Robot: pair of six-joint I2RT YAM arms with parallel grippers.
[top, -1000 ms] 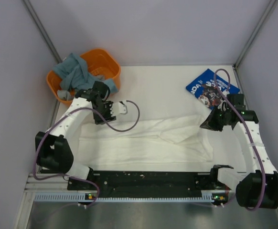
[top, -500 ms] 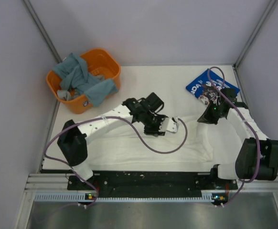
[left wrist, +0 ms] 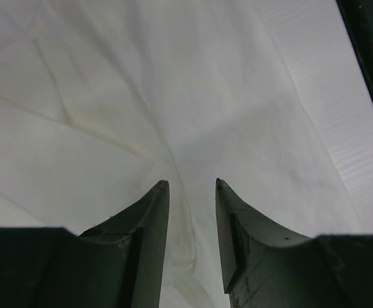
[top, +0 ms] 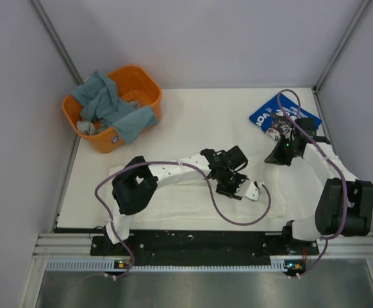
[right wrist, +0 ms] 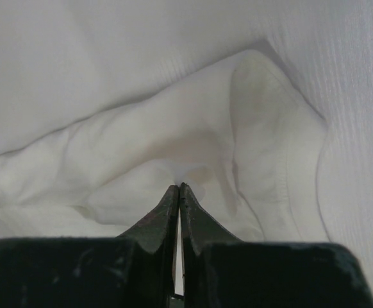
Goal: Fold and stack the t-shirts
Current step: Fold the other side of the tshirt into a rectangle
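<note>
Across the near table lay the white shirt, its fold under way; over it hung the left gripper, jaws narrowly parted and empty. Further right, the right gripper was pinched shut on its bunched edge, the blue shirt lying beyond. Next, the left jaws probably had to close on cloth.

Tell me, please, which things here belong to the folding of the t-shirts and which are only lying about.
For the job:
white t-shirt, spread on the table
blue t-shirt, far right corner
right gripper, shut on a fold of the white t-shirt
left gripper, open over the white t-shirt

Lying about:
orange basket, far left
grey-blue cloth heaped in it
</note>
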